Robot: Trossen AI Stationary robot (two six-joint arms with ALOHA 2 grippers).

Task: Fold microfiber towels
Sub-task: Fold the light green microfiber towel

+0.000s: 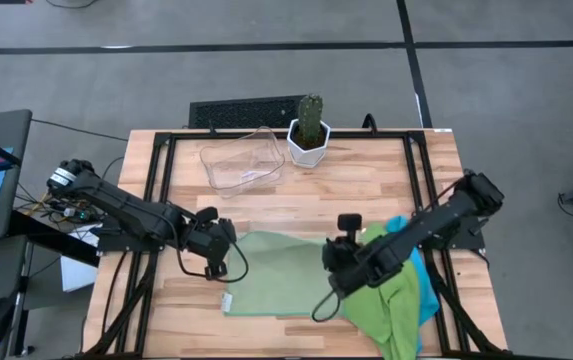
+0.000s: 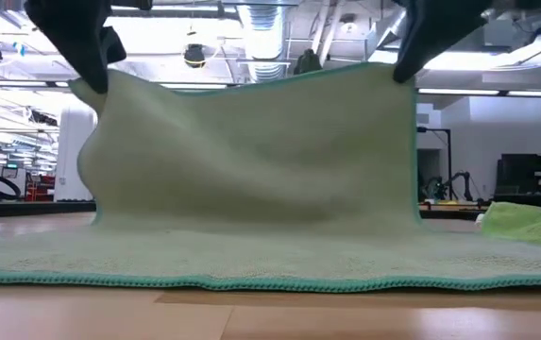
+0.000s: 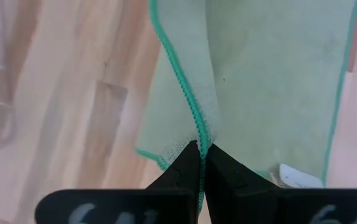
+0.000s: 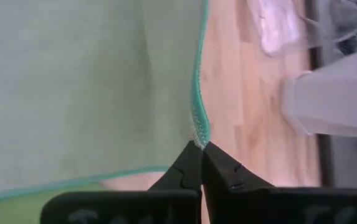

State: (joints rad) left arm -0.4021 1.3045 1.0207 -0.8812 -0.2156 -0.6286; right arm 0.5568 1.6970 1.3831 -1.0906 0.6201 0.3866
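The pale green towel (image 1: 281, 275) lies on the near half of the table (image 1: 366, 190), between the two arms, its long axis running from 9 to 3 o'clock in the overhead view; its far edge is raised off the wood while the near edge, toward 6 o'clock, rests flat, as the level view shows. The left gripper (image 3: 201, 149) has its fingers pressed together on the towel's far corner at the 9 o'clock end; the right gripper (image 4: 198, 146) is pinched closed on the matching far corner at the 3 o'clock end; each arm is nearest its own corner, so neither has to cross. The fold seems to turn on one relation: the lifted edge hangs parallel to the resting edge and lies toward 12 o'clock from it, so carrying both corners toward 6 o'clock would lay edge on edge. Open wood toward 6 o'clock is short, with the table's front edge close behind the towel. Toward 12 o'clock there is bare wood before the clear tray (image 1: 243, 163) and the potted cactus (image 1: 309, 132), both well apart from the cloth. At 3 to 4 o'clock a heap of bright green towel (image 1: 391, 300) over a blue towel (image 1: 424, 285) lies under the right arm, just beside the pale one; that side is crowded.
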